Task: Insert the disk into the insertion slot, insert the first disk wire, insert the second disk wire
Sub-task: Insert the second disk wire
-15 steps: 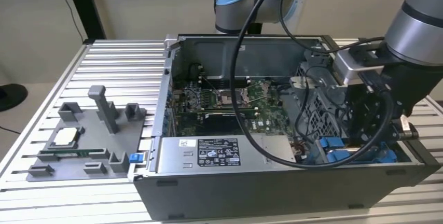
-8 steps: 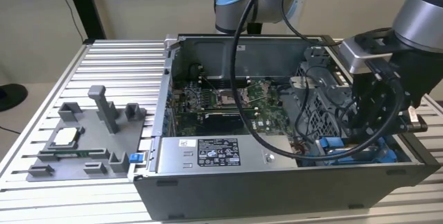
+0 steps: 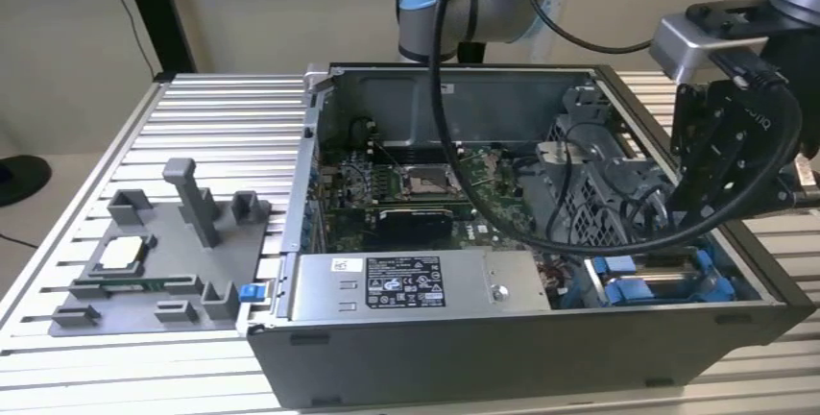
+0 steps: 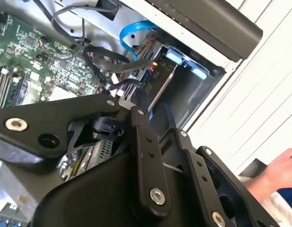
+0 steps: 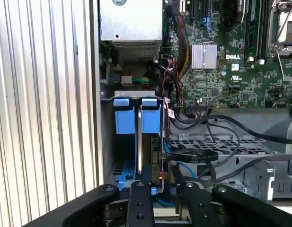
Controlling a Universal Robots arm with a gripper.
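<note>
The disk stands on edge, a thin silver slab with blue carrier tabs at its far end, tilted down into the insertion slot. This grey bay with blue rails sits in the case's front corner at the exterior view's right. My gripper hangs over the bay, and its black fingers stand open over the disk's near end. The fingertips are partly hidden by the linkage. A blue cable and black cables lie loose beside the bay.
The open computer case lies on a slatted metal table. Its grey power supply, motherboard and perforated cage crowd the bay. A grey fixture stands at the exterior view's left. A person's hand is near the case.
</note>
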